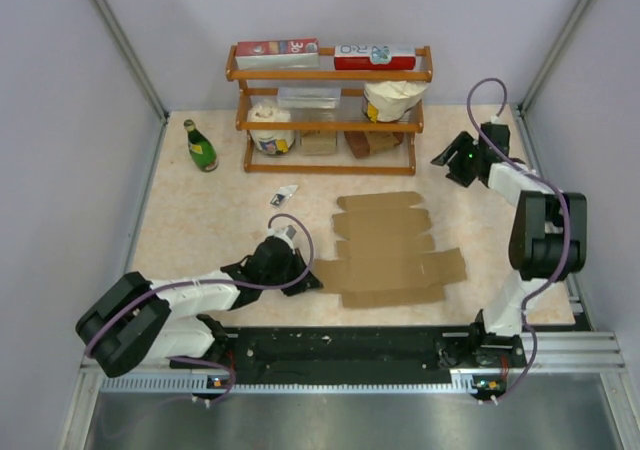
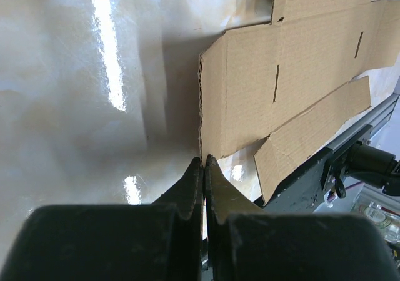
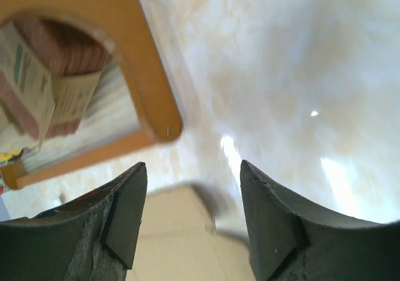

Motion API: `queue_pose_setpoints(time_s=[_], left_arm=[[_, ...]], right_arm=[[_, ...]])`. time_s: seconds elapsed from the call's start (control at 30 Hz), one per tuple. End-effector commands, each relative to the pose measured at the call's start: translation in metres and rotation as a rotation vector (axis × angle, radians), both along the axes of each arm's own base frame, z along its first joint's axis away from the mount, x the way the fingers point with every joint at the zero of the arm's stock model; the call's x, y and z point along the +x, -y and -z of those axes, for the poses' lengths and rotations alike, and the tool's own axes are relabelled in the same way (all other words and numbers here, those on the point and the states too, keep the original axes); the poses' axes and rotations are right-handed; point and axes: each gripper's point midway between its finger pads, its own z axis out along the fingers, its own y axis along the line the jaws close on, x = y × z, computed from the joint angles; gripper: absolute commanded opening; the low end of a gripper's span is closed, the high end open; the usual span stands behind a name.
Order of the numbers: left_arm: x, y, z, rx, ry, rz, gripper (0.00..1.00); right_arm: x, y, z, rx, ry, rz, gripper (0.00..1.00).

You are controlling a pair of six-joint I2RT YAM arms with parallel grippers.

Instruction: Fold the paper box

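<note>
The paper box [image 1: 390,250] lies as a flat brown die-cut sheet with flaps and slots on the table's middle right. My left gripper [image 1: 308,275] is at the sheet's left edge. In the left wrist view the box [image 2: 281,75] has its left flap raised, and my left gripper [image 2: 204,162] is shut with that flap's corrugated edge running into the fingertips. My right gripper [image 1: 450,162] is open and empty, above the table near the rack's right end, apart from the sheet. A corner of the box [image 3: 181,231] shows blurred below my right gripper [image 3: 194,175].
A wooden rack [image 1: 330,110] with cartons, tubs and small blocks stands at the back; its end [image 3: 150,87] is close to my right gripper. A green bottle [image 1: 200,145] stands back left. A small white item [image 1: 284,195] lies mid-table. A black rail [image 1: 340,350] runs along the front edge.
</note>
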Motion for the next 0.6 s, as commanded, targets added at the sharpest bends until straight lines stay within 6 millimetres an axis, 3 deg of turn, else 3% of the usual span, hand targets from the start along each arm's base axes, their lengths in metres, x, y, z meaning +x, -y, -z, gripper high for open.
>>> queue_pose_setpoints(time_s=[0.0, 0.1, 0.17, 0.33, 0.43, 0.57], left_arm=[[0.010, 0.012, -0.010, -0.062, 0.019, -0.026, 0.00], [0.014, 0.019, -0.015, -0.104, 0.017, -0.040, 0.00], [0.016, 0.024, -0.018, -0.126, 0.015, -0.054, 0.00], [0.024, 0.032, -0.025, -0.189, 0.015, -0.117, 0.00], [0.030, 0.036, -0.031, -0.227, 0.013, -0.165, 0.00], [0.036, 0.039, -0.036, -0.249, 0.022, -0.229, 0.00]], right_arm=[[-0.048, 0.016, -0.058, -0.092, 0.109, 0.089, 0.61], [-0.093, 0.020, -0.073, -0.105, 0.101, 0.135, 0.62], [-0.123, 0.014, -0.074, -0.091, 0.073, 0.147, 0.62], [-0.192, -0.033, -0.070, -0.046, 0.067, 0.091, 0.62], [-0.223, -0.051, -0.075, -0.017, 0.071, 0.095, 0.62], [-0.257, -0.050, -0.074, -0.009, 0.028, 0.142, 0.62]])
